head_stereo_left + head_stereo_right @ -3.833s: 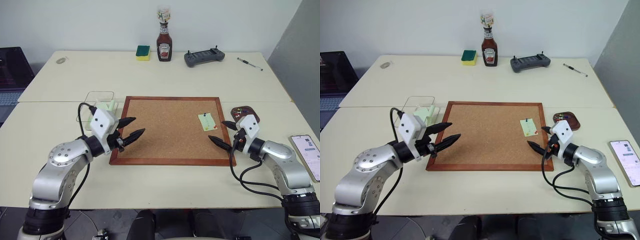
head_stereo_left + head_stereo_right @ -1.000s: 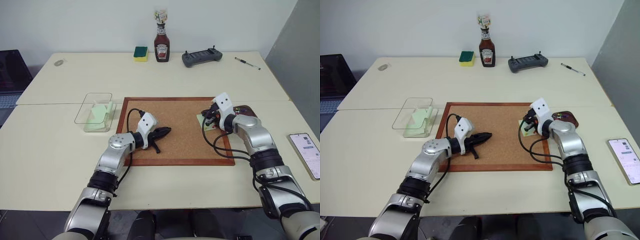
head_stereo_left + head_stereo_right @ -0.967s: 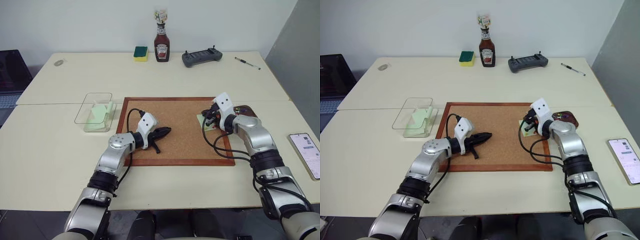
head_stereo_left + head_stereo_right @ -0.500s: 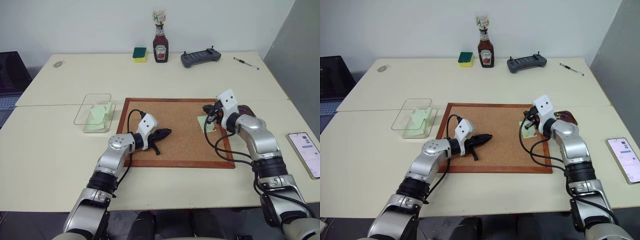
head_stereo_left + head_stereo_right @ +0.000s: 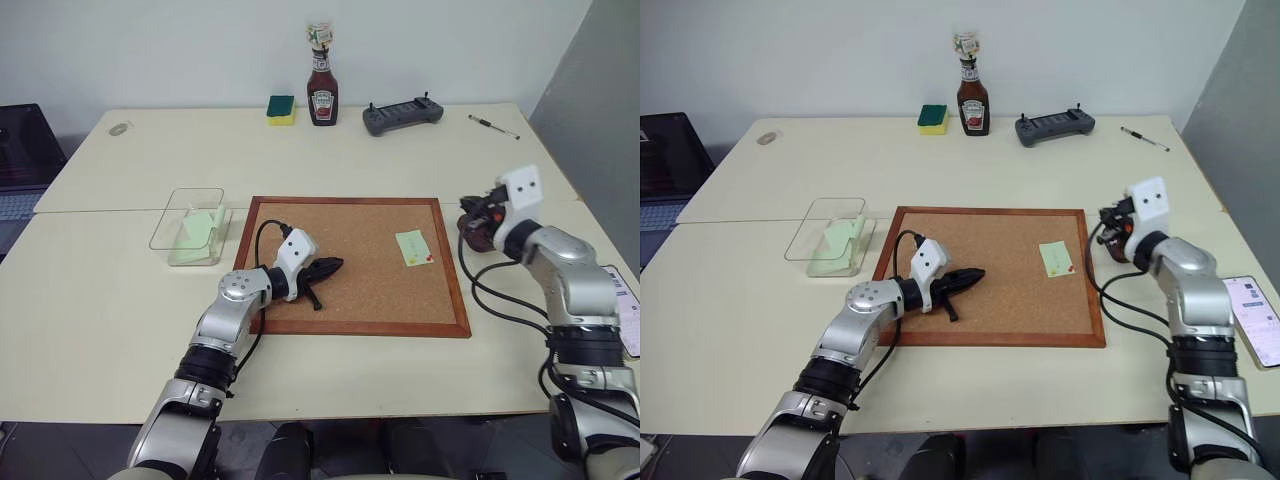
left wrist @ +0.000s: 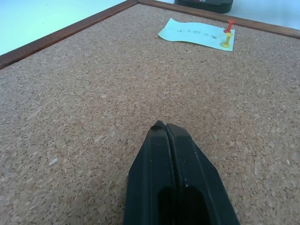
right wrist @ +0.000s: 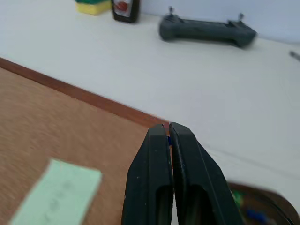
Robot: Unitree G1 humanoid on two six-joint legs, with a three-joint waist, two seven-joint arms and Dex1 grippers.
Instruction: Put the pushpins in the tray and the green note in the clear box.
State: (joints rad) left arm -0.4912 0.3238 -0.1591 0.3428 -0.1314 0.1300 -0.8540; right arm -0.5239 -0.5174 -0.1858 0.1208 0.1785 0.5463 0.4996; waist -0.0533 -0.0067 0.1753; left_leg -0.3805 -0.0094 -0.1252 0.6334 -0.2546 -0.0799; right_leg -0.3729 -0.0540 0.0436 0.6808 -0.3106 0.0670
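Since lifted off note (image 5: 414, 247), R gripper (image 5: 470, 212) over tray (image 5: 1114, 246)

My left gripper (image 6: 165, 127) points right and slightly down, its two black fingers pressed together. My right gripper (image 7: 168, 126) sits higher, forearm angled inward, fingers likewise closed tight, tips touching.
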